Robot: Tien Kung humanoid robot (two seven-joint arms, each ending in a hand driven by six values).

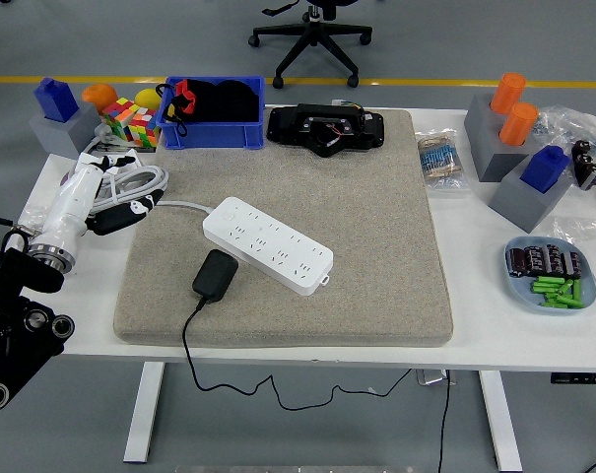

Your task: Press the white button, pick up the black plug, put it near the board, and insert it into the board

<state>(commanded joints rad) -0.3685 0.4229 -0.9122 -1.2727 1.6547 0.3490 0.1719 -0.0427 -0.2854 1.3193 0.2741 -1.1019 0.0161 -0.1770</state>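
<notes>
A white power strip [268, 246] lies slanted on the grey mat [376, 256], its white cord running off toward the left. Touching its near left side lies the black plug [216, 273], flat on the mat. The plug's thin black cable [186, 340] drops over the table's front edge. The strip's white button is too small to make out. My left hand [125, 213] rests low at the mat's left edge, fingers relaxed and holding nothing, about a hand's width left of the strip. The right arm is out of view.
A blue bin [214, 138] and a black device [327, 128] stand along the mat's far edge. Colour cubes [130, 120] and a coiled white cord [135, 182] sit by my left hand. Grey blocks [499, 143] and a battery plate [519, 281] are at right.
</notes>
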